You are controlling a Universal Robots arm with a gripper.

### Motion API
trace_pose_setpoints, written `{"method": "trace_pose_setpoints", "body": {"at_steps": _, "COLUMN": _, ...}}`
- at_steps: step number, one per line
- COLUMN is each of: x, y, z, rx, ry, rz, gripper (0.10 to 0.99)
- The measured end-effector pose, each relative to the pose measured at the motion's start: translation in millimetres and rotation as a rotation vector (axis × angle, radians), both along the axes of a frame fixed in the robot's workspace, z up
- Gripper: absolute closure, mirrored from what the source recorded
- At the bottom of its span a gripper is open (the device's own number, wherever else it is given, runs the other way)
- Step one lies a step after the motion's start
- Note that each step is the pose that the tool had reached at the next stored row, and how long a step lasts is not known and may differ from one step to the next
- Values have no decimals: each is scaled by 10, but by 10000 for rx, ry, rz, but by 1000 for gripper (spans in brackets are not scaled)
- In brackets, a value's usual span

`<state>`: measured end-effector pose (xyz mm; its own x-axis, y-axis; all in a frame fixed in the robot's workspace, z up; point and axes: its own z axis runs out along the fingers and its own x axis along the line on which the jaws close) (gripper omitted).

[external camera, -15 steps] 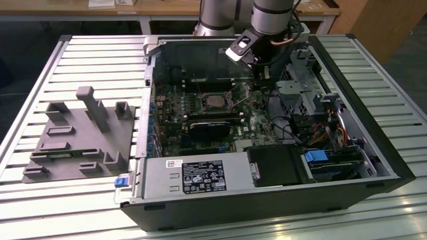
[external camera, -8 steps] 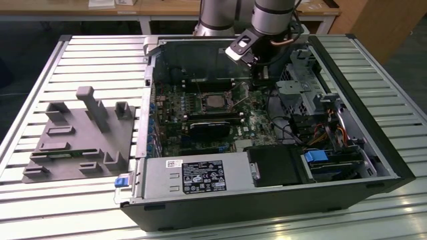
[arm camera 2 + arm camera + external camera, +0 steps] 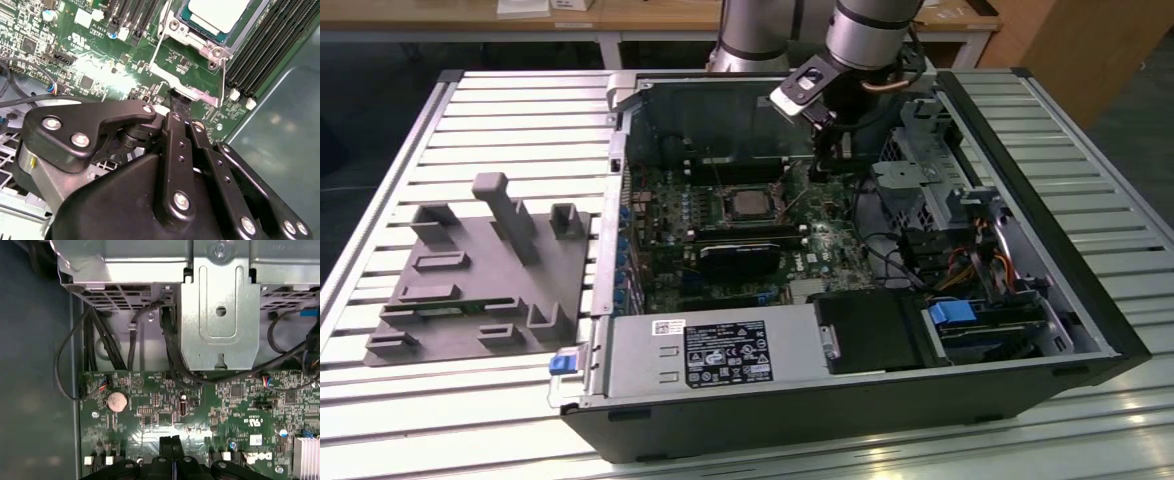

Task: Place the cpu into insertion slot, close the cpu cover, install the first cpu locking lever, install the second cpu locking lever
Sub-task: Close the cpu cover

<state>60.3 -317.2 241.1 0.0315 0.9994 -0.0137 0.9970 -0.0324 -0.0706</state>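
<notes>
Small flat square cpu point(image 3: 744, 203) point(image 3: 217, 12), dull silver-grey on top, lying in the insertion slot point(image 3: 720, 212) near the middle of the green board point(image 3: 834, 245), inside the open case point(image 3: 854, 400) on the counter point(image 3: 494, 120). Thin silvery cpu cover point(image 3: 192, 44) flat around it. Black tool point(image 3: 822, 165) point(image 3: 176, 102) point(image 3: 170, 441) just beside the cover's edge, squeezed fully together, holding nothing.

There is one arm point(image 3: 867, 30), carrying one gripper point(image 3: 170, 446) with two fingers point(image 3: 165, 446). One open case point(image 3: 854, 420) sits on one slatted table point(image 3: 520, 110), and one grey fixture point(image 3: 480, 270) lies beside it. The case holds one green board point(image 3: 225, 405), one power supply point(image 3: 707, 355) and one black fan point(image 3: 736, 258). The board carries one cpu point(image 3: 218, 12), one cover point(image 3: 200, 45), two thin levers point(image 3: 156, 47) and one coin cell point(image 3: 118, 401). The memory slots point(image 3: 265, 45) lie side by side, too close together to count surely.
</notes>
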Motion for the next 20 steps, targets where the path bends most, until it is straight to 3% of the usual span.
{"method": "trace_pose_setpoints", "body": {"at_steps": 2, "x": 0, "y": 0, "z": 0, "rx": 1, "ry": 29, "rz": 0, "gripper": 984}}
{"method": "trace_pose_setpoints", "body": {"at_steps": 6, "x": -62, "y": 0, "z": -1, "rx": 2, "ry": -8, "rz": 1, "gripper": 984}}
{"method": "trace_pose_setpoints", "body": {"at_steps": 20, "x": -414, "y": 0, "z": 0, "rx": 1, "ry": -416, "rz": 0, "gripper": 984}}
